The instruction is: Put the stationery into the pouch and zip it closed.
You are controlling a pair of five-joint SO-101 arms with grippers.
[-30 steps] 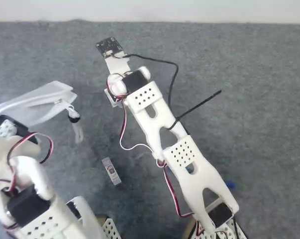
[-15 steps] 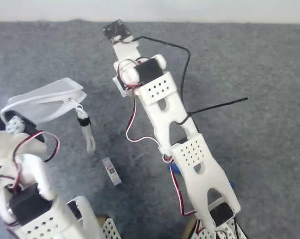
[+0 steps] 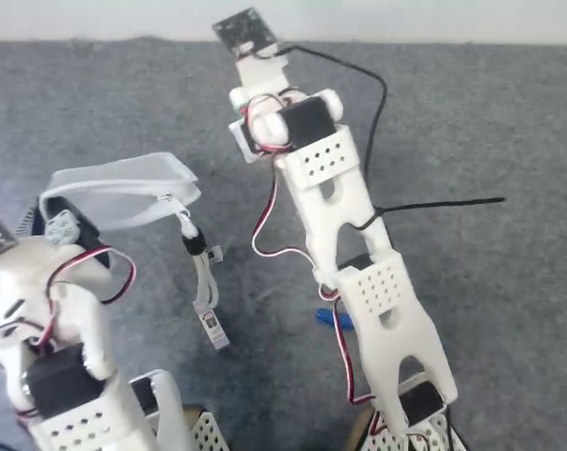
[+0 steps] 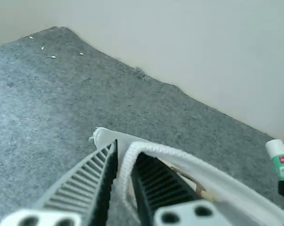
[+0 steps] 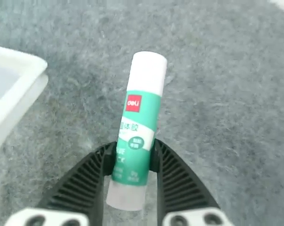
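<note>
My left gripper (image 4: 124,165) is shut on the rim of the white mesh pouch (image 4: 193,165), holding it off the grey carpet. From above, the pouch (image 3: 123,191) hangs at the left with its zip strap (image 3: 200,272) dangling down. My right gripper (image 5: 132,151) is shut on a green and white glue stick (image 5: 138,127), which points away from the fingers above the carpet. A white pouch edge (image 5: 12,92) lies beside it. The glue stick's tip (image 4: 279,159) also shows past the pouch in the left wrist view.
A small grey eraser-like piece (image 3: 211,324) lies on the carpet just below the strap's end. Something blue (image 3: 332,318) pokes out from under the right arm (image 3: 344,202). A white wall (image 4: 203,52) borders the carpet's far edge.
The left arm has carried the pouch to the right and its strap has swung down toward the small grey piece. The right arm has shifted slightly to the right.
</note>
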